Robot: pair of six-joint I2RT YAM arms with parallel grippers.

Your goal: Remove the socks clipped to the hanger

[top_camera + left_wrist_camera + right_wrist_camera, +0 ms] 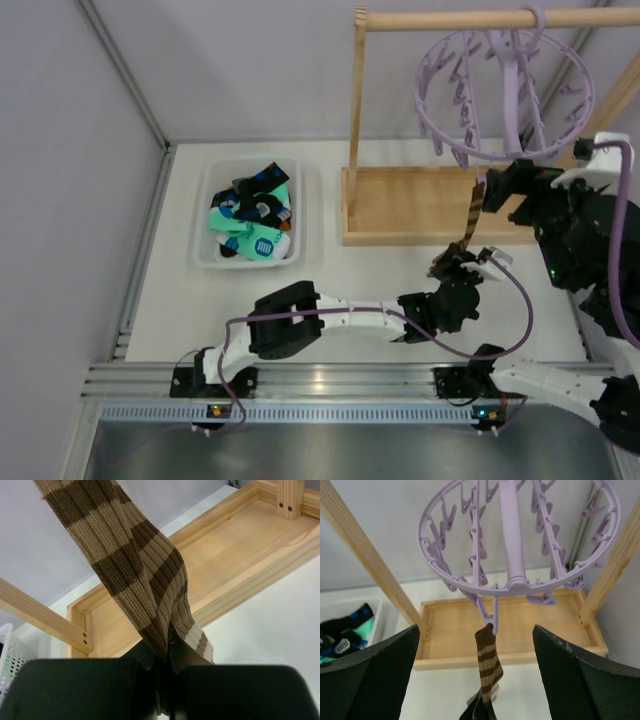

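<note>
One brown striped sock [489,655] hangs by its top from a clip [490,614] at the front of the lavender hanger [435,560]. My left gripper [170,655] is shut on the sock's lower end [135,570], and the fabric runs taut up from the jaws. From above, the sock [472,215] runs between the left gripper [452,265] and the hanger ring [425,110]. My right gripper [475,630] is open, level with the clip, its fingers wide on either side of the sock and touching neither. The right gripper [505,185] sits just under the ring's near edge.
The hanger hooks on the wooden rail [480,18] of a frame with a tray-like base [400,205]. A white bin [205,225] at the left holds several teal and black socks [255,215]. The frame's upright post [365,555] stands to the left of the ring.
</note>
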